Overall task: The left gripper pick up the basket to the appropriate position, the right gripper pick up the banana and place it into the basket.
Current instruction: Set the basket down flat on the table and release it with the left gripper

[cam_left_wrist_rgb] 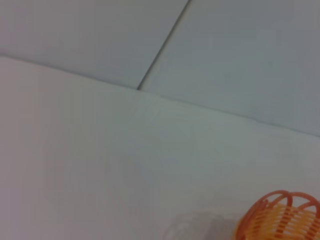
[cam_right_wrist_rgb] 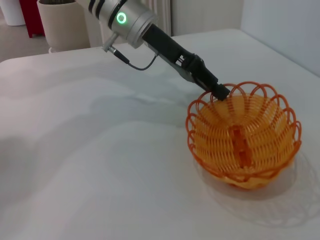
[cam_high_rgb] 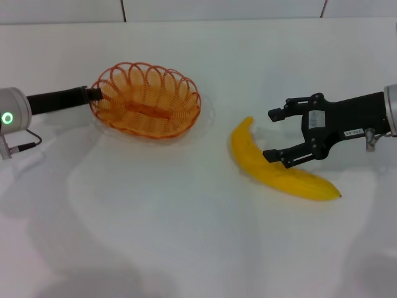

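Head view: a white table [cam_high_rgb: 186,248] spans the whole work area, with a pale panelled wall [cam_high_rgb: 217,7] behind its far edge. The orange wire basket [cam_high_rgb: 146,99] stands upright on the table, left of centre and toward the far side, its looped rim all around and nothing inside it. The banana [cam_high_rgb: 273,171] lies flat on the table to the right of the basket and well apart from it, running from near centre out toward the right, dark tip at its outer end. The right gripper [cam_high_rgb: 277,135] reaches in from the right edge; its fingers are spread wide, one finger [cam_high_rgb: 286,158] over the banana's middle, the other [cam_high_rgb: 283,113] farther back over bare table; contact with the fruit cannot be confirmed. The left gripper [cam_high_rgb: 95,94] comes in from the left edge and meets the basket's left rim; the right wrist view shows its tip [cam_right_wrist_rgb: 220,93] at the rim loops, closed on the wire. The left wrist view shows only a corner of the basket [cam_left_wrist_rgb: 280,217], the table and the wall. A green indicator ring [cam_high_rgb: 7,118] is lit on the left arm's silver wrist segment.
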Controlling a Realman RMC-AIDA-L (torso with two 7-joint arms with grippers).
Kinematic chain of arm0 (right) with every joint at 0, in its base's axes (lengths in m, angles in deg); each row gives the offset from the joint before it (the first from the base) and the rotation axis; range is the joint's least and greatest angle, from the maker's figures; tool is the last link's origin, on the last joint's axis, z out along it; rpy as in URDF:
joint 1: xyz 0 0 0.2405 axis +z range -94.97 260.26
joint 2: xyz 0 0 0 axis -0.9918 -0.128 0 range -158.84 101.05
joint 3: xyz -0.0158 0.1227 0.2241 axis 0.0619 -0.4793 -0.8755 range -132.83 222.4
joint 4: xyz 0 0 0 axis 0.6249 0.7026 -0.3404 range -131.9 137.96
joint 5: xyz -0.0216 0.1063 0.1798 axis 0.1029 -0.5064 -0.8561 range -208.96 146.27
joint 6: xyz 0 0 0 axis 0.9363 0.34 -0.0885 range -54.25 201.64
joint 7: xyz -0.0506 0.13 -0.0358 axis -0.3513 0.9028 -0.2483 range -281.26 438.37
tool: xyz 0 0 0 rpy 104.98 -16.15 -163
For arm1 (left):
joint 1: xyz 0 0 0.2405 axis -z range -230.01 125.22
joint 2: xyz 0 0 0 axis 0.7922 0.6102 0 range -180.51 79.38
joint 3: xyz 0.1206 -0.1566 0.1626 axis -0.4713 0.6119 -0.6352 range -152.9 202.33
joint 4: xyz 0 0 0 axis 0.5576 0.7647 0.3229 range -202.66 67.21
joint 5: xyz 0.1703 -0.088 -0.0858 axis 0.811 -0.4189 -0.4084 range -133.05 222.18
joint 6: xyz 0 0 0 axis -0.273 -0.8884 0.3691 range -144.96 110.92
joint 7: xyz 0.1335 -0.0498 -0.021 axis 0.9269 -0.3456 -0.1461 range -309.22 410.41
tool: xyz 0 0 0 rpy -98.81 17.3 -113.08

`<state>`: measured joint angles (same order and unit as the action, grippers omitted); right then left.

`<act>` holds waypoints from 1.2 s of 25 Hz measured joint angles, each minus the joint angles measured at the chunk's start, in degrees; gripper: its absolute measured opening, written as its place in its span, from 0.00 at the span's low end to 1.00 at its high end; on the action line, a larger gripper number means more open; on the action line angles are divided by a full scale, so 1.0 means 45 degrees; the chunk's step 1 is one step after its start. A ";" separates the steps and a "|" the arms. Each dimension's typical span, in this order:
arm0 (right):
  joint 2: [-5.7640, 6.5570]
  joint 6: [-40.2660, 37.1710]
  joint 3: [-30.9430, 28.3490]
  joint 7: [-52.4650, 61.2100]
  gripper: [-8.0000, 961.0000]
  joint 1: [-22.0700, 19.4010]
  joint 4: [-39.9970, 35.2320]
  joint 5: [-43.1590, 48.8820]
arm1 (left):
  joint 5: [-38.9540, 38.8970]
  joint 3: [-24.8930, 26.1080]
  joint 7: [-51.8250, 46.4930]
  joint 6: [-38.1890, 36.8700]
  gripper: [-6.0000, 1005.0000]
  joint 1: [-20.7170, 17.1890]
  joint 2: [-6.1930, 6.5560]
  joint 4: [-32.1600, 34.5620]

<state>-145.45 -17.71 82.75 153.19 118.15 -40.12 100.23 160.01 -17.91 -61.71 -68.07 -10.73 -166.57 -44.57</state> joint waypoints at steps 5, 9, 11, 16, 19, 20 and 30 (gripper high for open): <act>0.0002 0.0000 0.0112 0.0145 0.94 0.0024 -0.0026 0.0000 | -0.0013 -0.0018 0.0075 0.0224 0.07 0.0000 -0.0024 -0.0202; 0.0011 0.0000 0.0124 0.0157 0.94 0.0027 -0.0033 0.0000 | -0.0031 -0.0025 0.0102 0.0381 0.07 0.0000 -0.0051 -0.0243; 0.0020 0.0000 0.0133 0.0157 0.94 0.0038 -0.0036 -0.0001 | -0.0038 -0.0027 0.0104 0.0480 0.07 0.0000 -0.0054 -0.0323; 0.0023 0.0000 0.0157 0.0156 0.94 0.0040 -0.0040 -0.0002 | -0.0049 -0.0021 0.0136 0.0536 0.07 0.0007 -0.0060 -0.0414; 0.0023 0.0000 0.0157 0.0156 0.94 0.0040 -0.0041 -0.0002 | -0.0050 -0.0020 0.0165 0.0541 0.10 0.0001 -0.0060 -0.0369; 0.0023 0.0000 0.0157 0.0157 0.94 0.0039 -0.0040 -0.0002 | -0.0052 -0.0020 0.0197 0.0540 0.11 -0.0002 -0.0061 -0.0351; 0.0022 0.0088 0.0158 0.0154 0.94 -0.0028 -0.0040 -0.0002 | -0.1504 -0.0078 0.1721 0.0138 0.41 -0.0306 -0.0057 -0.0292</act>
<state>-145.35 -17.31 83.46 153.89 118.03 -40.30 100.22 153.24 -18.26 -53.96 -67.45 -12.11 -166.82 -45.88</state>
